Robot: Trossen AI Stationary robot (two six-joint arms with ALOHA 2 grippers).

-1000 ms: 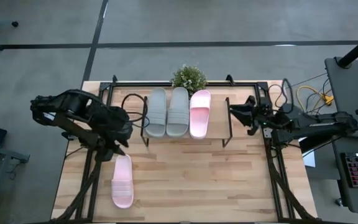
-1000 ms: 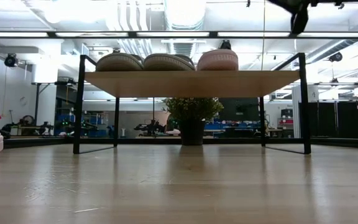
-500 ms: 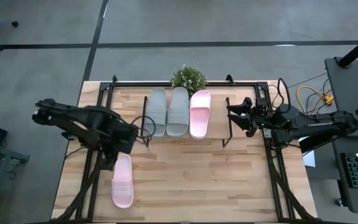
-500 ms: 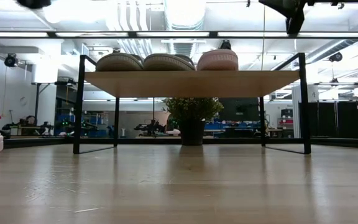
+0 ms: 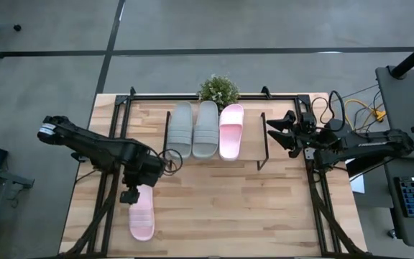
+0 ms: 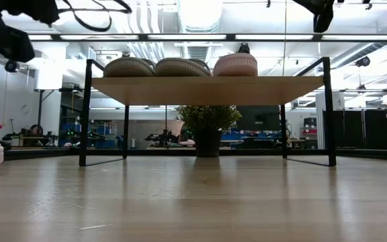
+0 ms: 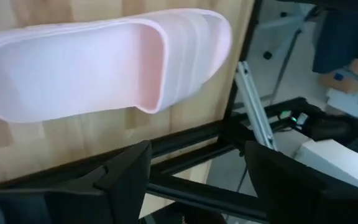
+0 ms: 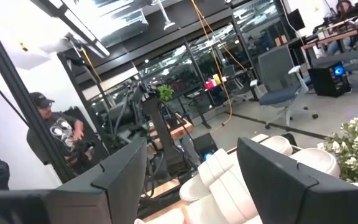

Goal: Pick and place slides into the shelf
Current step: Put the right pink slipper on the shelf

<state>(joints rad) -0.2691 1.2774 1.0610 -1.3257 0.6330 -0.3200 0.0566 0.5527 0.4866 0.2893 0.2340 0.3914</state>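
Two grey-green slides (image 5: 192, 129) and one pale pink slide (image 5: 231, 131) lie side by side, soles down, on the shelf's plank top (image 6: 207, 89). A second pink slide (image 5: 141, 217) rests sole down on the table near the left front; the left wrist view shows its strap end (image 7: 185, 56). My left gripper (image 5: 131, 194) hangs open well above this slide's far end, tilted down, touching nothing; its fingers (image 7: 126, 177) frame the table's edge. My right gripper (image 5: 277, 132) stands open in the air beside the shelf's right end, pointing toward the shelf.
A small potted plant (image 5: 218, 90) stands behind the shelf. Black frame rails (image 5: 322, 208) run along both table sides. Bare wooden tabletop (image 5: 228, 208) lies in front of the shelf. A person (image 8: 55, 137) sits in the room beyond the table.
My left gripper has come down and toward the table's near edge, tipping downward over the loose pink slide. My right gripper has opened and stayed in place. No slide has moved.
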